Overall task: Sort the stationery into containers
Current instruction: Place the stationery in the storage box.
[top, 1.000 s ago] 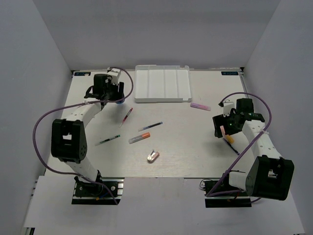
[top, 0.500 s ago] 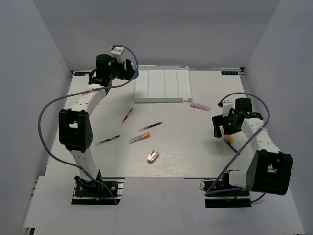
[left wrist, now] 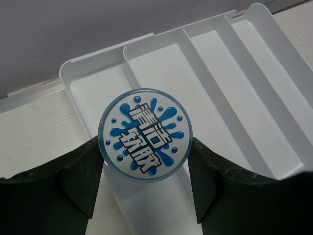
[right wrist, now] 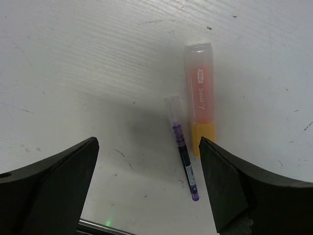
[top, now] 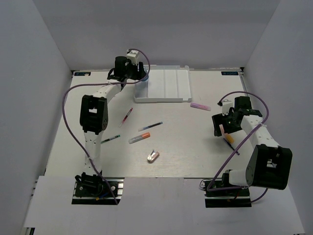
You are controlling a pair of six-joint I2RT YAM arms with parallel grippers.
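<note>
Well, the white tray (left wrist: pixel 254 98) has long slots side by side, and the blue round tub (left wrist: pixel 144 133) hangs just over its left end. My left pincer (left wrist: pixel 145 166) squeezes that tub by its sides. My right pincer (right wrist: pixel 148 166) is spread wide, holding nothing, above an orange marker (right wrist: pixel 200 98) and a thin purple pen (right wrist: pixel 182 152) close together on the bench (right wrist: pixel 73 58).

The tub (left wrist: pixel 145 133) hangs over the tray's (left wrist: pixel 161 68) left end; pens (top: pixel 150 127) lie scattered before it.

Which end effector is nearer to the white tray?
Left. The left end effector holds the blue tub over the tray; the right end effector hovers apart, above an orange marker.
</note>
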